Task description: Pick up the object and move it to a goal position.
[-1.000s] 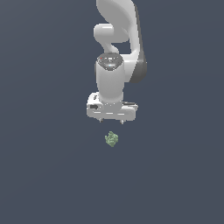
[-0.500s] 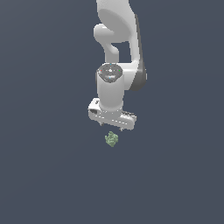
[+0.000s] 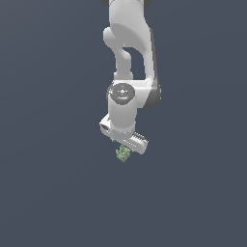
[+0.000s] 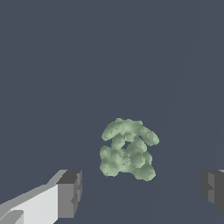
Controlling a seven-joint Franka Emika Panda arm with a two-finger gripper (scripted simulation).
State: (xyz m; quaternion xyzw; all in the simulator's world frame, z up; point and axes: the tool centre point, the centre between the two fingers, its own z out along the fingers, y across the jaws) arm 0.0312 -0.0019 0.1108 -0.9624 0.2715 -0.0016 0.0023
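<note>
No readable text, labels, brand marks, numbers or signs appear in either view; the only markings are tiny coloured dots on the round cap of the arm's wrist joint, too small to read
</note>
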